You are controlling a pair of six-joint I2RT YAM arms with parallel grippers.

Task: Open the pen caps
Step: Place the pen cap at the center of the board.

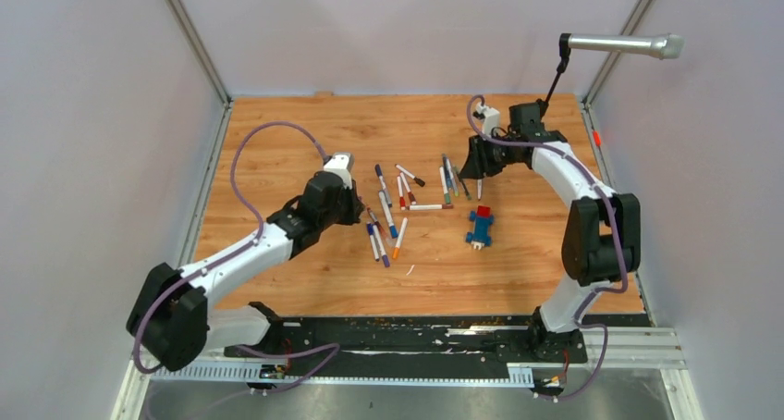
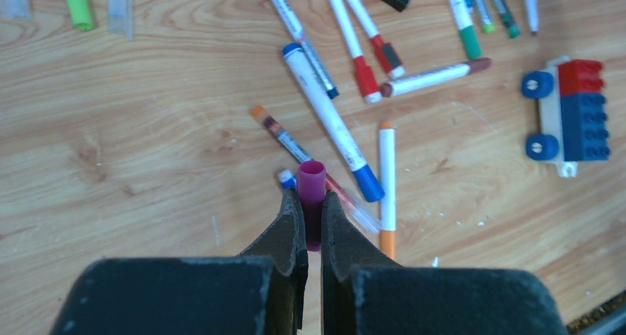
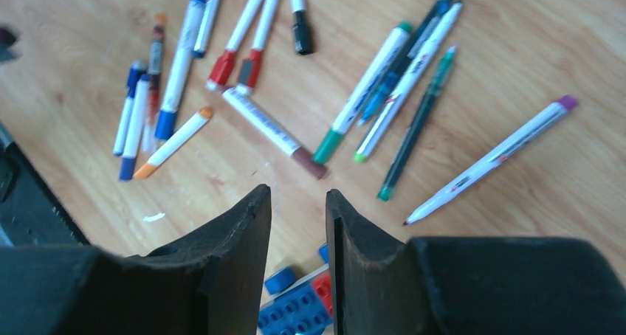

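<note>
the left gripper (image 2: 311,220) is pinching a purple cap (image 2: 311,181) tight just above the pens (image 2: 328,121), while the right gripper (image 3: 299,224) is hanging part open and empty over them, so the cap is probably best dropped on bare table (image 2: 111,143), clear of the pens.

A detached purple cap (image 2: 311,178) sits clamped in the left pincer (image 2: 311,202).
</note>
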